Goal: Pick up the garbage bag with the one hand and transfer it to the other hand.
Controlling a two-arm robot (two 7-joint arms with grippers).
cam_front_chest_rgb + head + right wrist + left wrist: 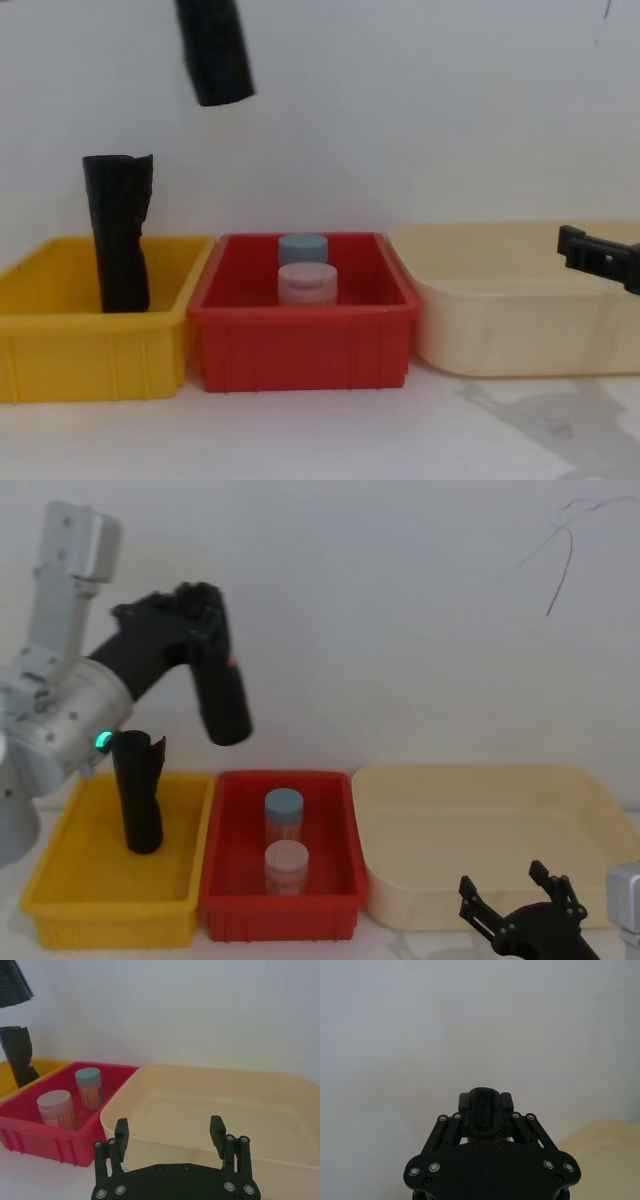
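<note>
Above the seam between the yellow bin [60, 875] and the red bin [342, 830], the left gripper [200, 615] is holding the garbage bag [224, 695] aloft, well clear of everything. Its fingers are clamping the roll's upper end, and the lower end is tilting toward the robot's right. Pick-up: judged complete. Low at the front right, the right gripper [503, 882] is hovering before the cream bin [600, 800], fingers spread, grasping nothing, well apart from the bag. Transfer: not yet done. Outstanding items: bringing the grippers together, closing the right on the roll, releasing the left. A second black roll [138, 800] is standing in the yellow bin, untouched.
</note>
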